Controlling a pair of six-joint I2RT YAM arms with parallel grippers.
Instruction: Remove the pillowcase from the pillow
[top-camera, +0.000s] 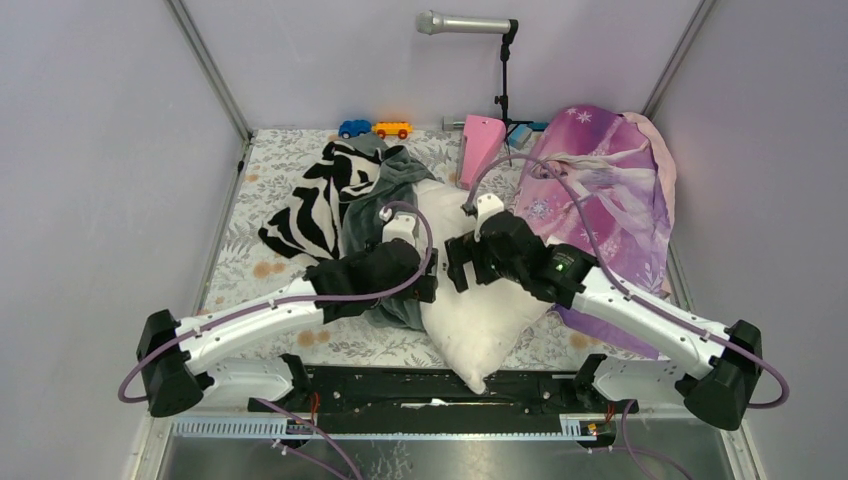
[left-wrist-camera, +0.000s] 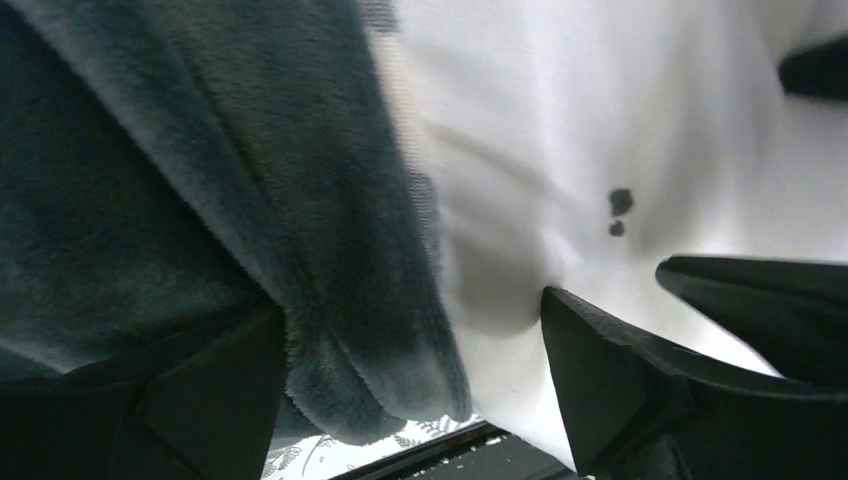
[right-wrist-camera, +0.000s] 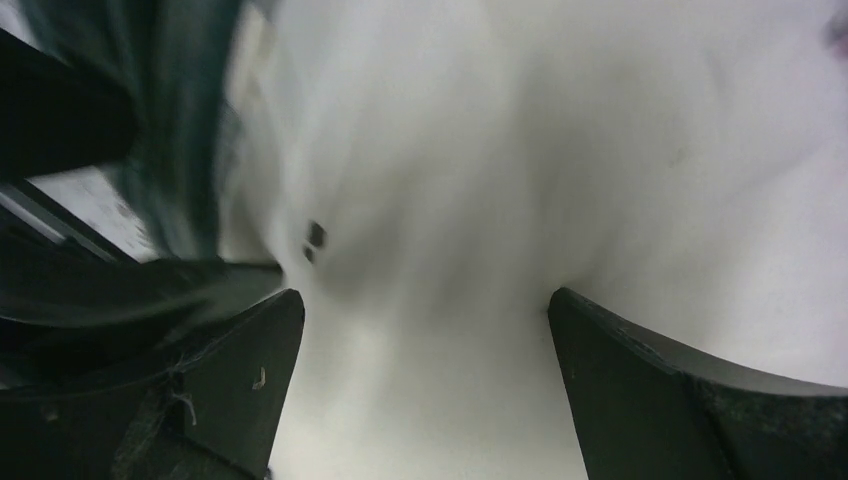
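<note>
Closest in, your two arms reach from the table's (top-camera: 250, 215) near edge and meet over the pillow (top-camera: 480, 325). It lies at the middle of the table with one corner pointing at the near edge and almost all of its white cloth bare.

Your left gripper (top-camera: 428, 282) hangs over the pillow's left edge with its jaws spread wide. In the left wrist view (left-wrist-camera: 415, 375) one finger sits on the pillowcase (left-wrist-camera: 200, 180) side and the other on the white pillow (left-wrist-camera: 560, 130), with nothing pinched between them.

Your right gripper (top-camera: 455, 268) faces it from just right of that edge. It is equally wide apart. The right wrist view (right-wrist-camera: 425, 375) shows only white pillow (right-wrist-camera: 560, 150) between its fingers; whether the tips touch the cloth is unclear.

The pillowcase (top-camera: 365, 228) lies bunched against the pillow's left side, from beneath your left arm up to the pillow's far-left end. You cannot tell whether that end is still tucked inside.

Left of the pillowcase, touching it, lies a zebra cloth (top-camera: 308, 210). Right of the pillow a purple princess fabric (top-camera: 612, 190) is heaped.

Beyond the pillow stands a pink box (top-camera: 482, 148), and further left are a blue car (top-camera: 354, 128) and an orange car (top-camera: 392, 129). A microphone (top-camera: 462, 23) hangs on a stand above them.
</note>
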